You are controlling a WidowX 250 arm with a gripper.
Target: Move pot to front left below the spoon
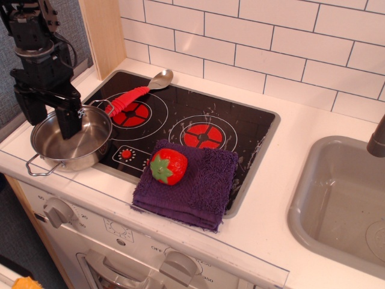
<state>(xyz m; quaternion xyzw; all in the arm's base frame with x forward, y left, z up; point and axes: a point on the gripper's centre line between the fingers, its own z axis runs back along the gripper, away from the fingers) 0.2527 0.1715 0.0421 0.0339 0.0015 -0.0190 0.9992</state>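
White tiled wall behind, toy stove set in the tabletop (337, 129). Hand (51, 114) spread over the pot (71, 140), one finger inside the rim, grasping nothing. Pot at the front-left corner, just below the spoon (133, 94). Best lifted straight up, clear of the rim.

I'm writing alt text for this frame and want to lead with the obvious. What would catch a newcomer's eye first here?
Probably the red strawberry sitting on the purple cloth at the front of the black stovetop. Next, the black gripper at the far left, its fingers straddling the rim of the shiny pot at the stovetop's front-left corner. Just behind the pot, the spoon with its bright red handle lies across the left burner.
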